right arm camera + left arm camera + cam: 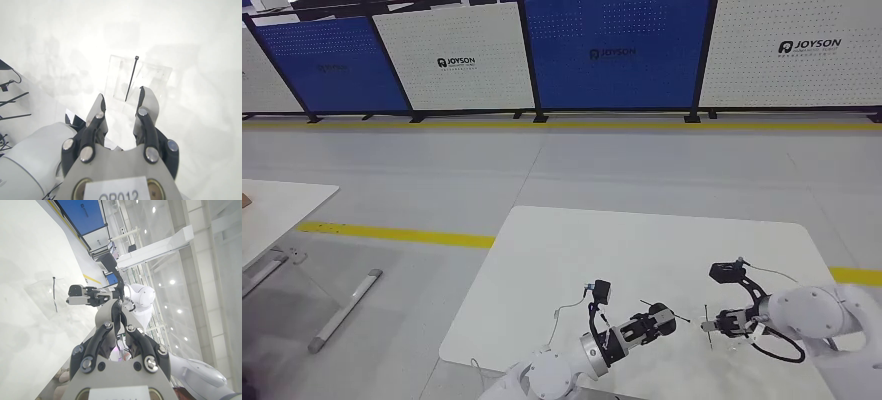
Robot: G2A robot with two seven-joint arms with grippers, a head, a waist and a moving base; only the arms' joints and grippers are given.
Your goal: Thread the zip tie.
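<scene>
Bright, even light pouring from flaring ceiling lamps (172, 281); table (662, 240), six o'clock in the top view, glares white; wrist views bow at edges.

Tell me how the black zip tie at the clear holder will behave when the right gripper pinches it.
The zip tie is thin and long, so probably light and bendy, flexing toward its free tip. The clear holder looks small and light, so a sideways nudge may shift it.

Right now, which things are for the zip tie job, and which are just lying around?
For the job: zip tie, clear stand holding it, open right gripper, left gripper shut on a second tie.
Lying around: black equipment legs past the table edge.
</scene>
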